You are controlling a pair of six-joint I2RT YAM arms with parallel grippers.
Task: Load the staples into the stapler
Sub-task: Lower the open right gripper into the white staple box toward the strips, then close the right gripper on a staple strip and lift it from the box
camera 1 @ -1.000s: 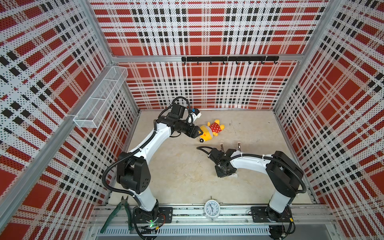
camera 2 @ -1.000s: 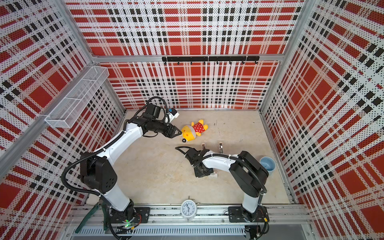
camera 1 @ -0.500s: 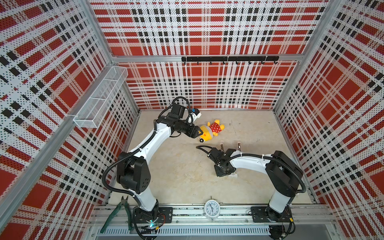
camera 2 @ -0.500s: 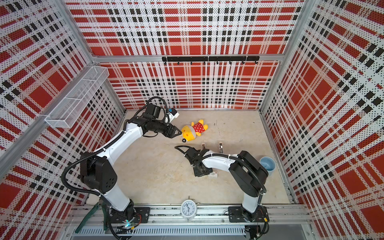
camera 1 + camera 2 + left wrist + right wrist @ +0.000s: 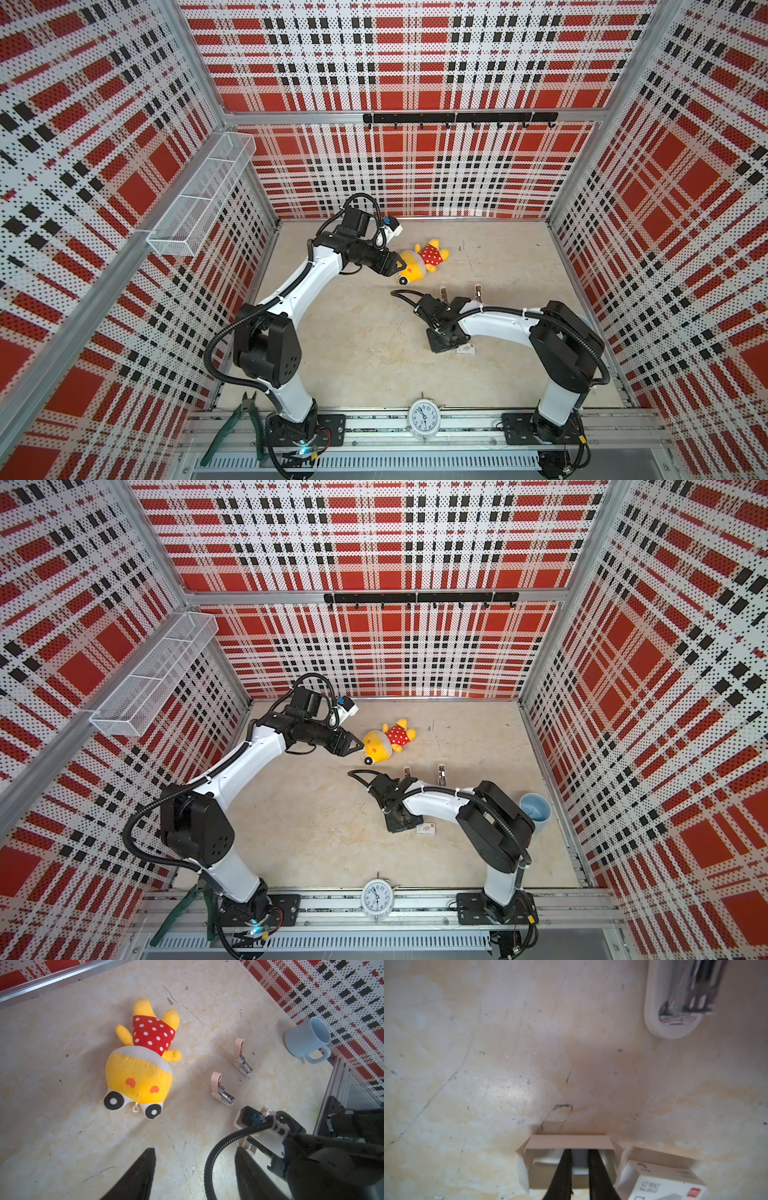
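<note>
Presumably right claw, fingers narrowly parted inside the open cardboard tray, brackets the staples, grip unconfirmed; shallow pinch could snap the strip or drag the tray along.

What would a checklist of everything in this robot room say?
Surface: beige table, scuffed with dark marks.
Job's things: two pink staplers, both flipped open; printed staple box beside an open cardboard tray; staples not clearly visible.
Clutter: plush toy, blue mug, alarm clock, green pliers.
Grippers: left tool open, empty, above the table by the plush toy; right tool narrow, inside the tray, grip unclear.
Cables: black ribbed hose on the right arm; no snag seen.
Surroundings: plaid walls, wire basket, hook rail.
</note>
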